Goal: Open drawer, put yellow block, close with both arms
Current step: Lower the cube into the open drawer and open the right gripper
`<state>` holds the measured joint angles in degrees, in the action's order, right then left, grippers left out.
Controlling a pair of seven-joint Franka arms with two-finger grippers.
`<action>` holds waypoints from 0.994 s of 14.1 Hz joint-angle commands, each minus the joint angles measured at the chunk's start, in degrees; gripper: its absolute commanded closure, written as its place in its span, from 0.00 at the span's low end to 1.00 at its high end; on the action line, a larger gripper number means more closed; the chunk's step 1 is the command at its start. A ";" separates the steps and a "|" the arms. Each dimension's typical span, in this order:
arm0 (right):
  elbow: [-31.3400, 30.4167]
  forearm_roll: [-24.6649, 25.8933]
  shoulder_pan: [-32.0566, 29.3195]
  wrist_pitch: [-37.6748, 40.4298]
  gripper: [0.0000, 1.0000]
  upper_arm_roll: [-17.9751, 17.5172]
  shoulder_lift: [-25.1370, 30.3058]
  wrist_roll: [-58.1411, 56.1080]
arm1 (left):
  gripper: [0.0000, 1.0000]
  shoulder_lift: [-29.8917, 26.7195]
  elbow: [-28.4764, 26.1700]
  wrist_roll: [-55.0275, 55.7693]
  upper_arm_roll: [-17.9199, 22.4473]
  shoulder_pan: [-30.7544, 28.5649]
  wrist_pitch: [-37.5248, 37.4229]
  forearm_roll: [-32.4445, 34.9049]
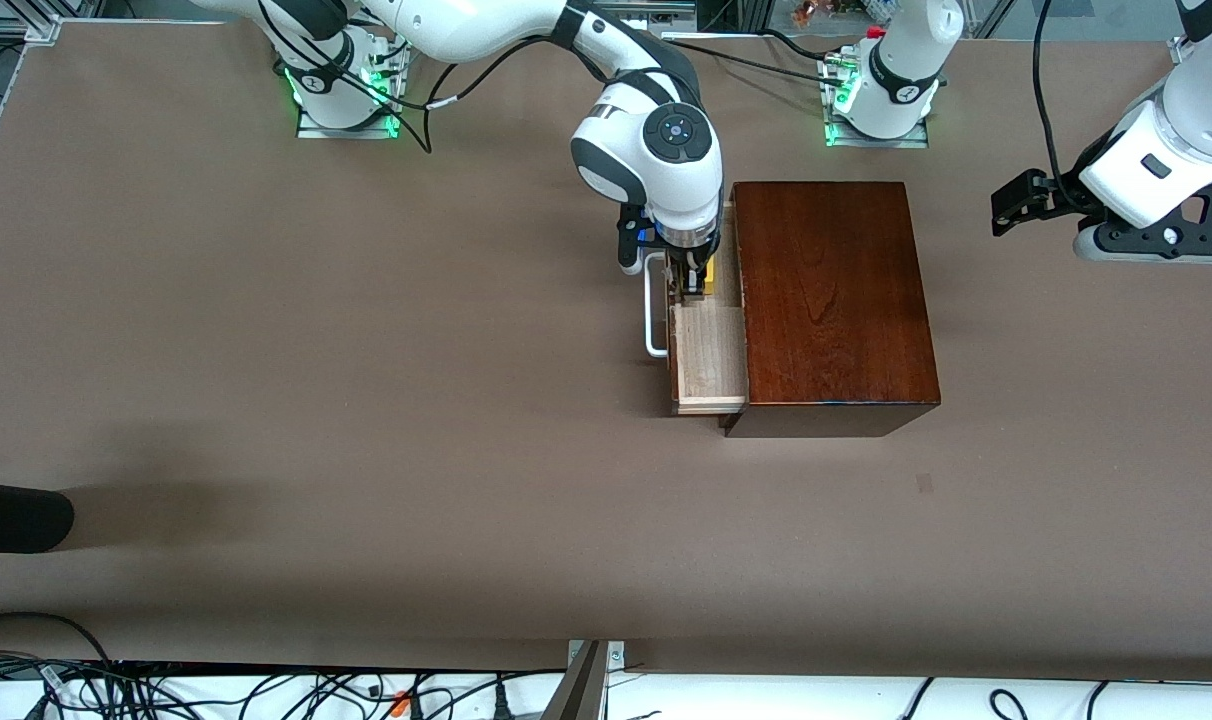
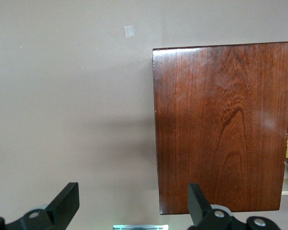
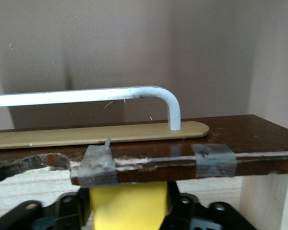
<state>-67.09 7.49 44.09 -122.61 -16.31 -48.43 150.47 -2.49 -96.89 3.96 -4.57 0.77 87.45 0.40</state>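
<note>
Drawer [image 1: 708, 350] stands pulled out of the box [image 1: 832, 300]: opening done. My right gripper [image 1: 693, 283] is down inside the drawer, fingers either side of the yellow block [image 3: 128, 207]; whether they grip it, cannot tell. My left gripper [image 2: 133, 203] waits spread over the table beside the box. Closing remains.

Glossy dark wood box [image 1: 834, 300], pale raw-wood drawer [image 1: 711, 355], matt table [image 1: 366, 400].

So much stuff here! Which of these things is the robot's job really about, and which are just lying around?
Part of the job:
- drawer, pulled open from the wooden box
- yellow block, between the right gripper fingers, down in the drawer
- left gripper, open, waiting above the table beside the box

Just lying about:
- cables along the table edge
- small tape patch on the table
</note>
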 commanded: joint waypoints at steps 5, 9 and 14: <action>2.84 0.86 0.21 6.04 0.00 0.06 2.36 0.70 | 0.00 0.29 1.27 -0.27 0.08 0.11 -1.23 -1.11; 5.12 0.25 -0.76 14.40 0.00 -0.03 8.51 -2.18 | 0.00 0.29 1.35 -0.36 0.08 0.02 -1.23 -1.11; 4.69 -1.59 -6.72 28.18 0.00 0.49 16.25 -24.21 | 0.00 0.29 1.35 -0.45 0.08 0.11 -1.23 -1.11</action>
<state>-61.03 7.39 40.72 -98.81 -15.77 -35.40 135.34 -2.49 -96.89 3.96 -4.56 0.77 87.42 0.40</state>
